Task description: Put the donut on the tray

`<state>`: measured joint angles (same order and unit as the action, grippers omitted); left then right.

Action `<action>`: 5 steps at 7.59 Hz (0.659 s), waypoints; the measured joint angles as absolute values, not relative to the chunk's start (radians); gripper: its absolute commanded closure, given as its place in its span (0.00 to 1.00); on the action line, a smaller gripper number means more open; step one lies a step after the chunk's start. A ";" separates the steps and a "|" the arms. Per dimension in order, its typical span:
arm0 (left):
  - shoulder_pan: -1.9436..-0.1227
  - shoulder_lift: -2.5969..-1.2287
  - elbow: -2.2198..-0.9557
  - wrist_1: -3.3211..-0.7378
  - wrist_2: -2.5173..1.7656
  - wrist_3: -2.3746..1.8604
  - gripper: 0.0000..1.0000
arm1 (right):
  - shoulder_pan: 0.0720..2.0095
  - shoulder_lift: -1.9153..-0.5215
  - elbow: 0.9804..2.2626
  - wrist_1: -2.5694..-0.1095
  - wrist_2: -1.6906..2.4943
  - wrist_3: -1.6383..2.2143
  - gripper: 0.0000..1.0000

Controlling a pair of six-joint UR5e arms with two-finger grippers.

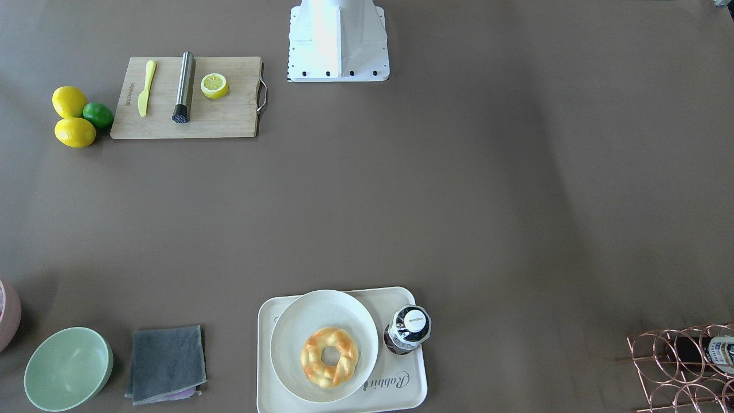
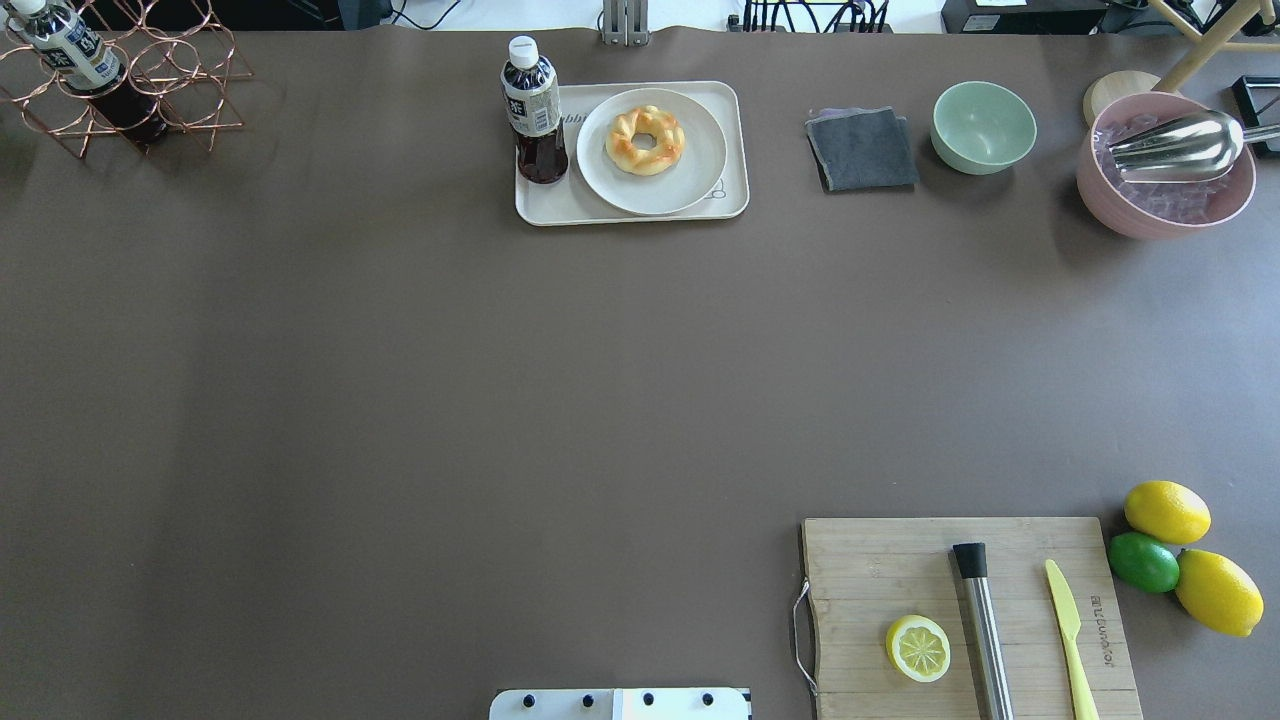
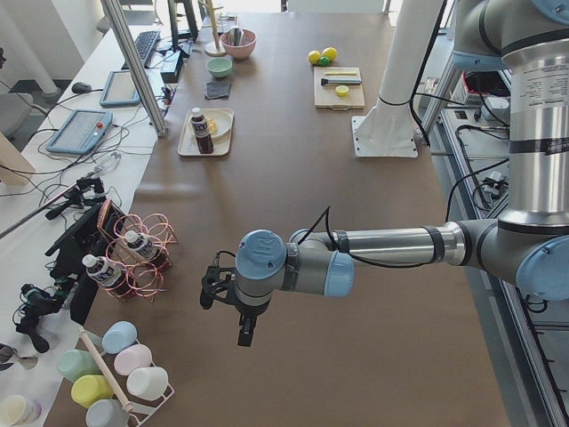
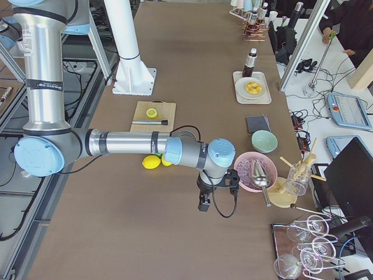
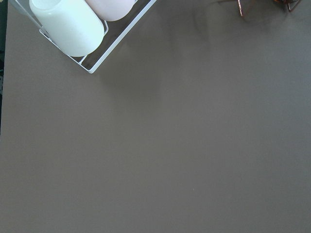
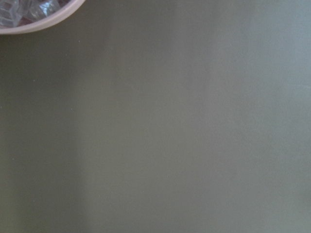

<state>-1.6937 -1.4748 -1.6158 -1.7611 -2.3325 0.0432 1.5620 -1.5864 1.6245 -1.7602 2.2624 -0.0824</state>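
Observation:
The donut [image 1: 330, 357], a braided pale yellow ring with orange-brown patches, lies on a round off-white plate [image 1: 292, 327]. The plate sits on the cream tray [image 1: 414, 383] at the table's far edge from the robot. In the overhead view the donut [image 2: 645, 140] is on the plate [image 2: 690, 175] on the tray [image 2: 530, 208]. My left gripper [image 3: 244, 336] hangs far off at the table's left end, near a mug rack. My right gripper [image 4: 203, 205] hangs at the right end beside a pink bowl. Both are open.
A dark tea bottle [image 2: 535, 110] stands on the tray's left part. A grey cloth [image 2: 862, 148], green bowl [image 2: 984, 126] and pink ice bowl [image 2: 1165, 165] lie to its right. A cutting board [image 2: 900, 560] with lemon half, muddler and knife is near the robot, and a copper bottle rack [image 2: 120, 80] is at the far left.

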 measured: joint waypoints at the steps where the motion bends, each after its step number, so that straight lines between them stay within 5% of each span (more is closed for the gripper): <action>1: -1.684 -1.481 -1.611 -1.760 -2.311 0.042 0.02 | 1.591 -1.593 1.625 -1.761 2.297 -0.093 0.00; 5: -1.649 -1.498 -1.592 -1.759 -2.280 0.042 0.02 | 1.680 -1.571 1.634 -1.767 2.433 -0.101 0.00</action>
